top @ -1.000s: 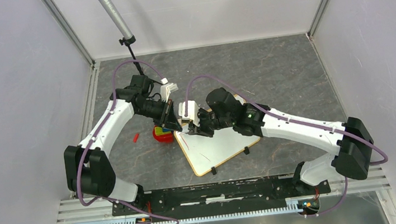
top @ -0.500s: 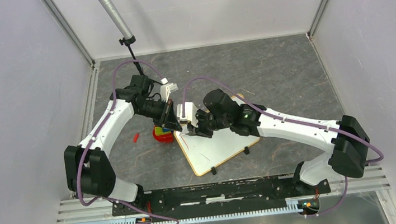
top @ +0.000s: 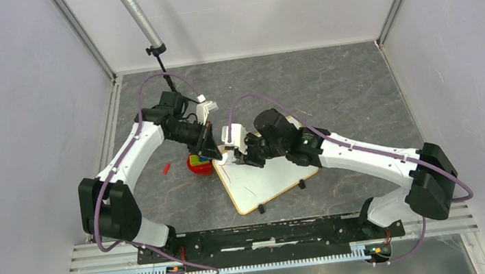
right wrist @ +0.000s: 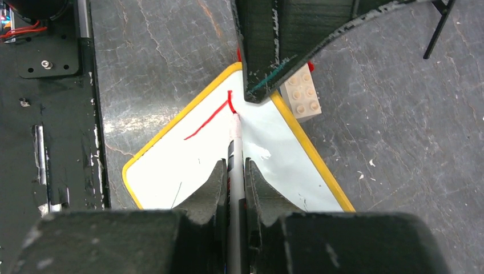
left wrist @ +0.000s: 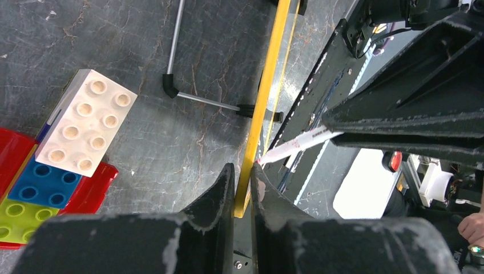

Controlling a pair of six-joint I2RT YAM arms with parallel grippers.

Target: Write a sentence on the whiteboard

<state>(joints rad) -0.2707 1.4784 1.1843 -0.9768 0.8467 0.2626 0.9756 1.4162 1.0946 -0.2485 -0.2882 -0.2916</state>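
Right end effector (top: 236,157) hangs over the whiteboard's (top: 267,182) corner.

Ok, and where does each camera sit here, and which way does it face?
Top external: above and behind the bases, looking down on both arms and the whiteboard.
Left wrist: looks along the left pincer, clamped on the board's yellow edge.
Right wrist: looks down the right pincer and its marker at the red stroke.
Shared: both wrist views show the whiteboard's frame.
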